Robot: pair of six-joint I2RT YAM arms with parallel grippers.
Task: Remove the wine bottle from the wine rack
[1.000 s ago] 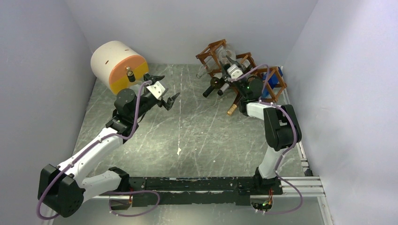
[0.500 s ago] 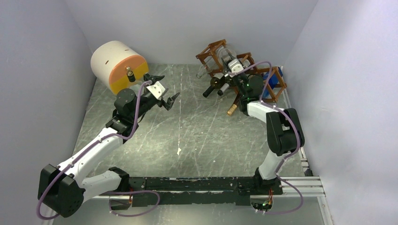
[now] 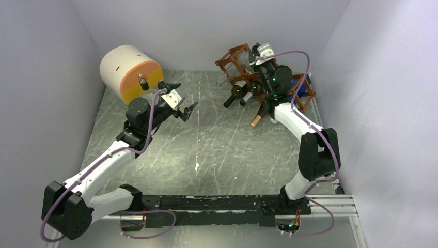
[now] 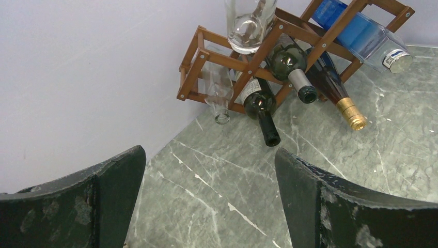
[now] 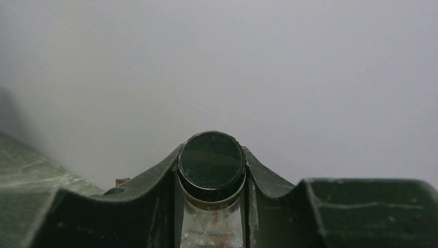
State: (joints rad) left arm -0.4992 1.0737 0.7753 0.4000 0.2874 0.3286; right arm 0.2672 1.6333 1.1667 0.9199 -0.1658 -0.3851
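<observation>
**A:** Far left corner of the worktop: the cylinder is left alone. The left gripper is held just beside it, fingers wide apart, nothing between them.

**B:** And the far right corner?

**A:** The rack is seen there. The clear bottle at its top is clamped by the right gripper at the neck, just under the dark cap.

**B:** How should it be drawn out?

**A:** Upward, it is judged, off the top of the rack, so the slats aren't scraped and the dark bottles below aren't jostled. Whether the body is clear of the frame cannot be told.
</observation>
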